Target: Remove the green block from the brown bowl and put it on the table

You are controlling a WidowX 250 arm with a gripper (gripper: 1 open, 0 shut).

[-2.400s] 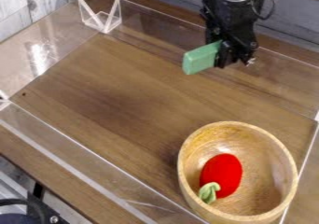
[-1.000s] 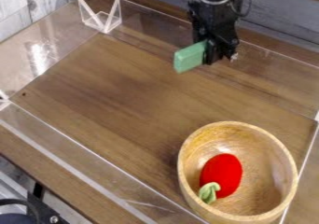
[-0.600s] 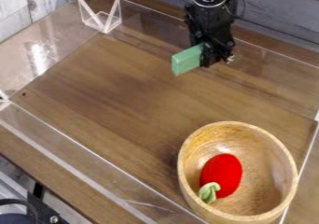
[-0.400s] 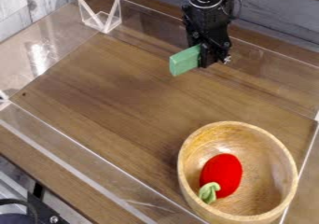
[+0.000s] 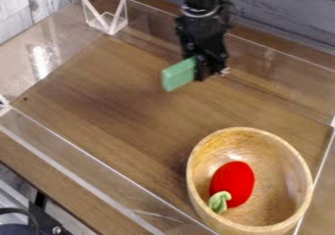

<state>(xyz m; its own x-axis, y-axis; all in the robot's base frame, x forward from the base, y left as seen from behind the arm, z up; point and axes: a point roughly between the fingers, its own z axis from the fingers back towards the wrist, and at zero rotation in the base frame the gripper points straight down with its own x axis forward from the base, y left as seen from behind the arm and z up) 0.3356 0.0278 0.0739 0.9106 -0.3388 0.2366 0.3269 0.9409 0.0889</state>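
Half the job was done: the green block (image 5: 181, 73) was out of the brown bowl (image 5: 249, 143), clamped in the gripper (image 5: 205, 65) above the table (image 5: 105, 102), not yet set down.

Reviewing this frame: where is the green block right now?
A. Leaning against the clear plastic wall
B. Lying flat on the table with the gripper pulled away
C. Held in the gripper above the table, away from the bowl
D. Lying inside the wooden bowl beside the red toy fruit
C: the green block sits clamped in the gripper over the table, while the bowl holds only the red toy fruit.
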